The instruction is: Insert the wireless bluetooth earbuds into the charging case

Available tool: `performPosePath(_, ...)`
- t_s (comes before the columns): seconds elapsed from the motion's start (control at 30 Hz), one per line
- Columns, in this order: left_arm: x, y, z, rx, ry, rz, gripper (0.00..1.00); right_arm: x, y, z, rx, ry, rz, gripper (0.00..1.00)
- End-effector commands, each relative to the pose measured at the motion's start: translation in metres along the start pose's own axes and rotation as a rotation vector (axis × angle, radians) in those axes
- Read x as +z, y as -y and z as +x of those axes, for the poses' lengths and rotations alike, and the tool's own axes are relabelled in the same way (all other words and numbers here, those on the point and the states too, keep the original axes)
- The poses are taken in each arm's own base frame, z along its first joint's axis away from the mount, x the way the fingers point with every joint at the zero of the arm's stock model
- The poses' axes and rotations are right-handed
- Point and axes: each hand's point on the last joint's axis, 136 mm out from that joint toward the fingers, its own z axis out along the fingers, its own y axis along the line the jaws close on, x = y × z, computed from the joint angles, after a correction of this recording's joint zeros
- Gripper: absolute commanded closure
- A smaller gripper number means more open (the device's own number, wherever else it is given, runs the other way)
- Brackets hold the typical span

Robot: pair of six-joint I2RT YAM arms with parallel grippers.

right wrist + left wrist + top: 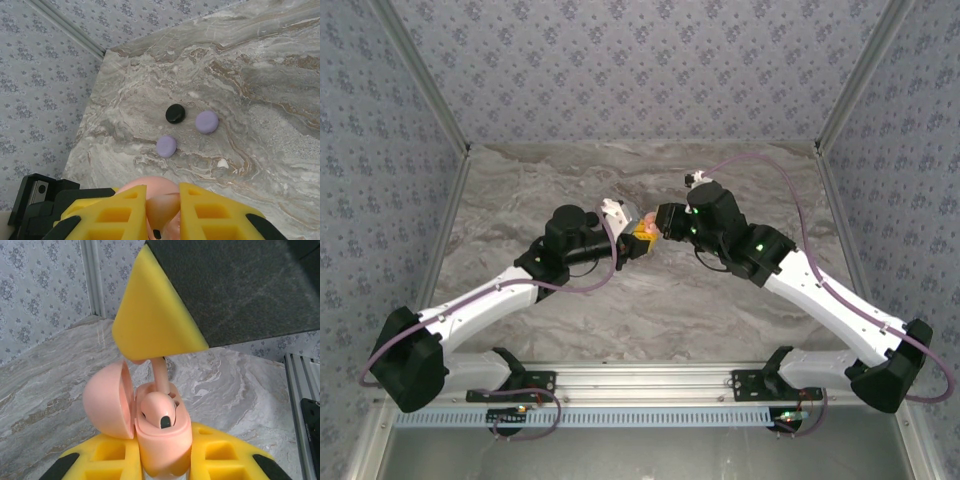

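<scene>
Left claw [638, 238] reaches in from the left to mid-counter [670, 310] and is pressed onto the pink charging case [162, 440]. Its yellow fingers [100, 460] clamp the case body on both sides, in the air and not on the counter, likely so the case can't slide or tip while the other arm loads it. The lid [107, 400] is hinged open to the left, the well faces up and toward the right arm, so access is clear. The first pink earbud [159, 412] is already seated in the case, dark tip showing. Just behind it the second pink earbud [160, 372] stands stem down over the free slot, apparently part way in, though its depth can't be judged. Right claw [665, 222] comes in from the right and meets the left claw. It is nearly closed, pinching the second pink earbud [161, 210] between its yellow pads [120, 212]; the pinch on the upper end probably leaves the lower end free to enter the slot. On the counter below, well apart from both claws, lie a black case [175, 114] and two lilac cases [207, 122], all shut.
</scene>
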Motion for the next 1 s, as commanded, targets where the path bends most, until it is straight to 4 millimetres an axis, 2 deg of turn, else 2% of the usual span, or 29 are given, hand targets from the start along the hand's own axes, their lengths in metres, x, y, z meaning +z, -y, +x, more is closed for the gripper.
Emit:
performPosePath(0.0, 0.001, 0.001, -0.024, 0.029, 0.053, -0.001, 1.0, -0.006, 0.006, 0.003, 0.0, 0.001, 0.025, 0.78)
performPosePath(0.47, 0.0, 0.002, -0.024, 0.028, 0.055, 0.001, 1.0, 0.006, 0.007, 0.014, 0.002, -0.034, 0.024, 0.76)
performPosePath(0.6, 0.0, 0.002, -0.025, 0.029, 0.057, 0.001, 1.0, 0.004, 0.006, 0.013, -0.004, -0.032, 0.024, 0.68)
performPosePath(0.73, 0.0, 0.004, -0.026, 0.03, 0.058, 0.011, 1.0, -0.004, 0.0, 0.002, -0.019, -0.012, -0.001, 0.6)
performPosePath(0.83, -0.001, 0.005, -0.028, 0.027, 0.071, 0.017, 1.0, -0.016, -0.005, -0.012, -0.047, 0.013, -0.043, 0.54)
performPosePath(0.97, -0.004, 0.008, -0.032, 0.027, 0.085, 0.027, 1.0, -0.037, -0.009, -0.029, -0.134, 0.037, -0.15, 0.38)
